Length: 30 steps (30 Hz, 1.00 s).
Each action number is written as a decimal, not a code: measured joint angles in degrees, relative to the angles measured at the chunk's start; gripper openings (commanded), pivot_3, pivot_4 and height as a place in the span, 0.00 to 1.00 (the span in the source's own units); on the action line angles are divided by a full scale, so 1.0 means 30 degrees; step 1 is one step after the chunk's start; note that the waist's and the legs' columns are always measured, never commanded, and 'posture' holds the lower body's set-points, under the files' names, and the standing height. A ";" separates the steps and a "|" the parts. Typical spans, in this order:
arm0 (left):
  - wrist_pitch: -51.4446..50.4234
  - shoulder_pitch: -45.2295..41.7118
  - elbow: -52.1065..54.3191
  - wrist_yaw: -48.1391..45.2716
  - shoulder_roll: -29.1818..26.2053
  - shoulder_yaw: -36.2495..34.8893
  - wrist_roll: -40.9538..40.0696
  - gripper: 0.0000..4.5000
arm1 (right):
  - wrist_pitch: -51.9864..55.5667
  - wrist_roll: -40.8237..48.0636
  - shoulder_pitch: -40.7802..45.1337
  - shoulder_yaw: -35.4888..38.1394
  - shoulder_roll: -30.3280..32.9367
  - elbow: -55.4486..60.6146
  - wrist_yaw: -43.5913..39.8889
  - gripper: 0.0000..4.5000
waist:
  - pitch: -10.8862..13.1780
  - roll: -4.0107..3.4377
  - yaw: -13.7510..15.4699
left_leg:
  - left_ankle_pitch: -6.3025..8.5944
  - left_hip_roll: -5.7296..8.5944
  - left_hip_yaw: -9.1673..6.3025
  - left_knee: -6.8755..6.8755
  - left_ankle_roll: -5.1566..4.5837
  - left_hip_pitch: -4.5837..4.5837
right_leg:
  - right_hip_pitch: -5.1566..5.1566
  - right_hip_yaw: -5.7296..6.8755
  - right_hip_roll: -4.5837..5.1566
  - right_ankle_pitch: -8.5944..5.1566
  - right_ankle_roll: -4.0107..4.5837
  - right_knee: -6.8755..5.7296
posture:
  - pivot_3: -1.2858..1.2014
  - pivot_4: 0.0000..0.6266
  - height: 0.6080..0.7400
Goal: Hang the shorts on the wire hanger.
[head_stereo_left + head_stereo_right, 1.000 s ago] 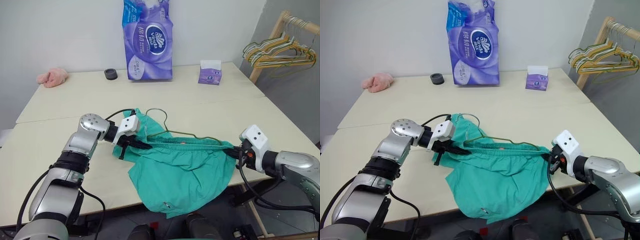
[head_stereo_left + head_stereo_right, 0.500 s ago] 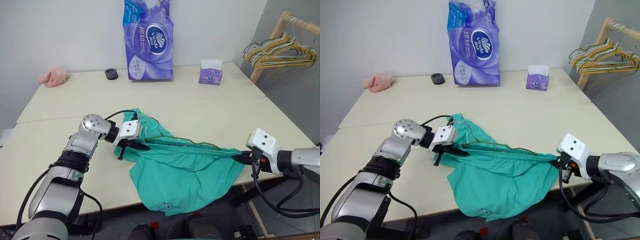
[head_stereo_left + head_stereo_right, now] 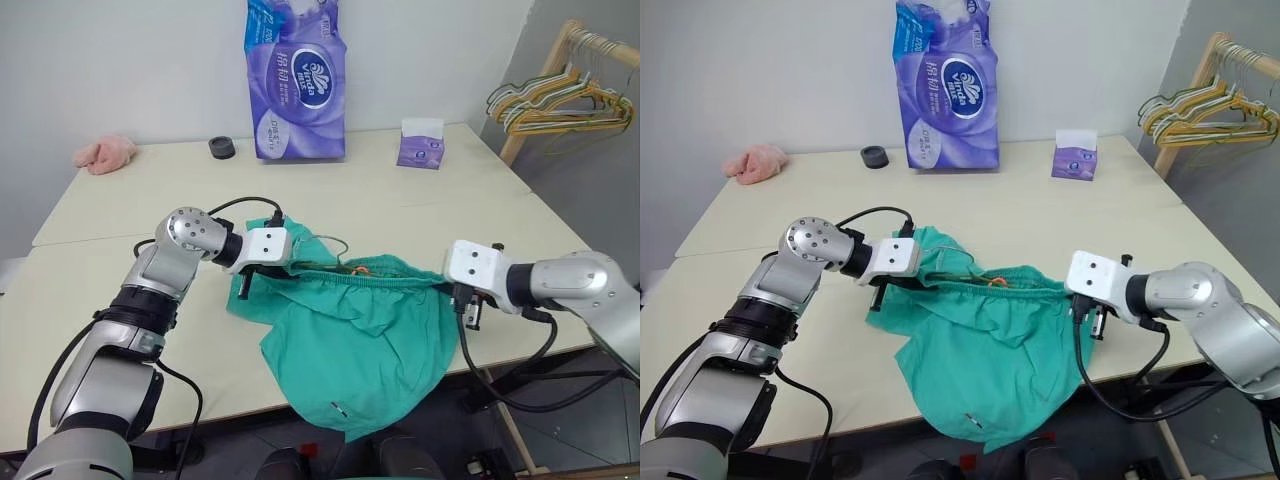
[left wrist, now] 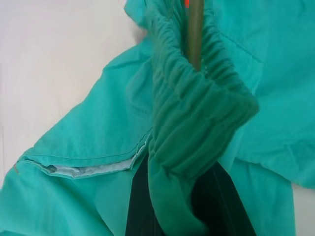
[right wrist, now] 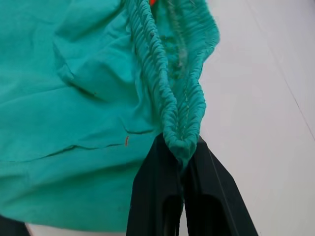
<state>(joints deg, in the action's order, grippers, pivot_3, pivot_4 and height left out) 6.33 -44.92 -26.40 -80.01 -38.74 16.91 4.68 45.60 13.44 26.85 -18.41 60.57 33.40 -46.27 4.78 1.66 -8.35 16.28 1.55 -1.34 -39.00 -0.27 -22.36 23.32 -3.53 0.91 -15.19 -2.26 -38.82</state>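
Clearly the waistband is what matters now: the shorts hang between the two grippers at the near edge of the table, their gathered waistband running left to right as the long axis, with the legs drooping over the table edge below it. The left gripper has its fingers clamped on the left end of the waistband, and in the left wrist view the elastic is bunched between the black fingers. The right gripper pinches the right end; its wrist view shows the two fingers pressed together on the gathered elastic. The wire hanger lies inside the waistband, an olive-grey rod running along the elastic away from the left fingers, and its curved hook pokes out above the fabric nearer the left gripper than the right. I judge that the coming move depends on keeping the band aligned with the hanger's bar, so the cloth settles over the wire rather than sliding off one shoulder. Since the hook sits closer to the left arm, that arm looks better placed to take it.
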 measured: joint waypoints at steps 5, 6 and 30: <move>-0.0679 0.0371 0.1040 0.0416 0.0316 0.0013 -0.0012 0.00 | 0.0535 -0.0671 0.1225 -0.1097 -0.1747 0.0051 -0.0033 0.00 | -0.0001 -0.0001 -0.0071 | 0.0000 -0.0001 -0.0007 0.0000 0.0000 -0.0001 | 0.0009 0.0006 0.0000 0.0001 0.0002 -0.0009 | 0.43 0.10 1.00; -0.0749 0.0500 0.1147 0.0567 0.0318 0.0013 -0.0007 0.00 | 0.0854 -0.0659 0.1335 -0.1136 -0.2094 0.0108 -0.0049 0.00 | 0.0000 -0.0001 -0.0087 | 0.0000 -0.0001 -0.0008 0.0000 0.0000 -0.0001 | 0.0009 0.0005 0.0002 0.0002 0.0003 -0.0011 | 0.43 0.10 1.00; -0.2206 0.1460 0.3313 0.1450 0.0671 0.0450 0.0042 0.00 | 0.5562 0.3100 -0.2685 0.4524 -0.0973 0.3526 -0.1368 0.85 | -0.0002 -0.0002 -0.0163 | 0.0000 0.0009 -0.0031 0.0000 0.0000 -0.0022 | 0.0006 0.0046 0.0028 0.0001 0.0002 0.0000 | 0.42 0.11 1.00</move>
<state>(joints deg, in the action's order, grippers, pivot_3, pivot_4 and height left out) -0.29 -40.54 -16.46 -75.66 -36.73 18.26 4.81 62.29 22.74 18.79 -4.84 57.65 43.98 -50.37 4.77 1.65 -8.84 16.27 1.58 -1.43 -39.00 -0.27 -22.42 23.34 -3.39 1.00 -15.18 -2.26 -38.82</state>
